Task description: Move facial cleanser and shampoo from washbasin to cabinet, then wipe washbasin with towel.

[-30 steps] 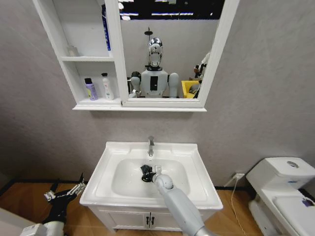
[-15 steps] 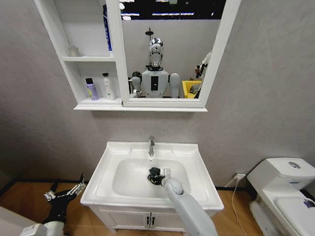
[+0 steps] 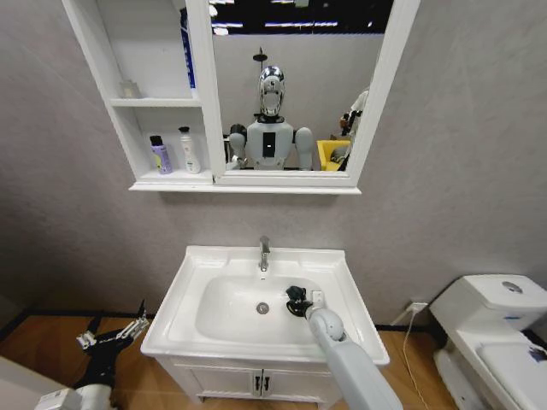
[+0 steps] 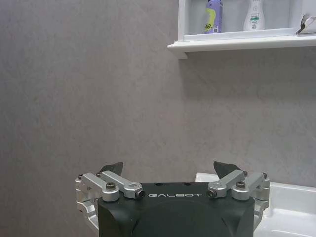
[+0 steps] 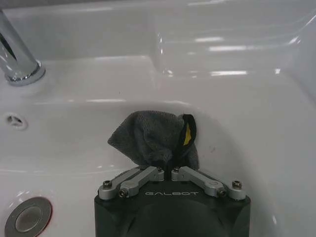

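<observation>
right gripper (image 5: 168, 170), marked "galbot", fingers pinching the towel (image 5: 148, 138) against the washbasin (image 5: 237, 118) bowl wall; left gripper (image 4: 168, 170) fingers wide, parked low.

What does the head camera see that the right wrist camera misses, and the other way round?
Head view alone: the cabinet with two bottles, purple and white, the mirror, a toilet, and the left pincer open low beside the washbasin.

Right wrist view alone: the towel's grey folds and yellow tag, clamped in the right pincer.

Both: washbasin, faucet, drain, towel, right pincer.
</observation>
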### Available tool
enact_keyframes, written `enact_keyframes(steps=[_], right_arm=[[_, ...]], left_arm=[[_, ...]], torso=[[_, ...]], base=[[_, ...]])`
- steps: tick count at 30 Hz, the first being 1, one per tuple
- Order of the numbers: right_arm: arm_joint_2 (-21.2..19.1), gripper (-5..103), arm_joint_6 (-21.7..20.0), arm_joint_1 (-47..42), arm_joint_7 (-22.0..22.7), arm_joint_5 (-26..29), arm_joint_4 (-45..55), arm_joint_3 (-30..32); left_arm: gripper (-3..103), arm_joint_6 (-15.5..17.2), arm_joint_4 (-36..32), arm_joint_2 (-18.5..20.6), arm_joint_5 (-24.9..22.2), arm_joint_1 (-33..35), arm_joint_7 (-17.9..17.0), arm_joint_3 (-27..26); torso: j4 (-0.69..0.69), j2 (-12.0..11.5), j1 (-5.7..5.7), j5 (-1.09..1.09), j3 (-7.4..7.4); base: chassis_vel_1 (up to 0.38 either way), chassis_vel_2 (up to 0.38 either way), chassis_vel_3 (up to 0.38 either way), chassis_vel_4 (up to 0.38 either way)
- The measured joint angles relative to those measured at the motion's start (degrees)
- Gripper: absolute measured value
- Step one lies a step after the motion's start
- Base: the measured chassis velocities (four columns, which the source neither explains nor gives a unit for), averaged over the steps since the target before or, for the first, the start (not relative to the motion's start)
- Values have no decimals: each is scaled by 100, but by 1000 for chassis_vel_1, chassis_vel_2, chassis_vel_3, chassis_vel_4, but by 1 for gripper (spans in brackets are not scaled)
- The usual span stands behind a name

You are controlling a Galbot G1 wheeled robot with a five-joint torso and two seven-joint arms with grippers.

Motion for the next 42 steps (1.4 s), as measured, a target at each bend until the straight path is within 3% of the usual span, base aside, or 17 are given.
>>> enact_keyframes(steps=[8,11,15,17,21,26,27,29,31,35,37,38,42], right_arm=[[-181,1,22,10,115,-341,514,134],[-241,1,136,-50,98,-801,706,245],[-313,1,539,-123,-263,-1501,729,429],[-322,1,653,-108,-374,-1566,637,471],[-432,1,1070,81,-1102,-1262,136,659],[-521,0,1142,225,-1250,-1253,-135,762],[-547,5,1149,242,-1251,-1375,-157,796],[-576,5,1149,241,-1251,-1480,-157,822],[-608,16,1150,238,-1235,-1608,-202,864],[-641,27,1145,235,-1253,-1522,-270,909],[-694,42,1148,228,-1409,-1339,-298,943],[-694,42,1148,228,-1409,-1339,-298,943],[-728,59,1257,165,-1546,-1383,-278,971]], left_arm=[[100,0,0,0,0,0,0,0],[100,0,0,0,0,0,0,0],[100,0,0,0,0,0,0,0],[100,0,0,0,0,0,0,0],[100,0,0,0,0,0,0,0],[100,0,0,0,-1,0,0,0],[100,0,0,0,0,0,0,0],[100,0,0,0,0,0,0,0],[100,0,0,0,0,0,0,0],[100,0,0,0,0,0,0,0],[100,0,0,0,0,0,0,0],[100,0,0,0,0,0,0,0],[100,0,0,0,0,0,0,0]], torso=[[0,0,0,-2,0],[2,0,0,1,0],[2,0,0,0,-1],[2,0,0,0,-1],[2,0,0,1,-1],[3,0,0,1,-1],[2,0,0,1,-1],[2,-1,0,1,-1],[2,0,0,0,-1],[2,0,0,1,-1],[2,0,0,1,-1],[2,0,0,1,-1],[3,0,0,1,-1]], base=[[0,0,0,0],[0,0,0,0],[0,0,0,0],[0,0,0,0],[0,0,0,0],[0,0,0,0],[0,0,0,0],[0,0,0,0],[0,0,0,0],[0,0,0,0],[0,0,0,0],[0,0,0,0],[0,0,0,0]])
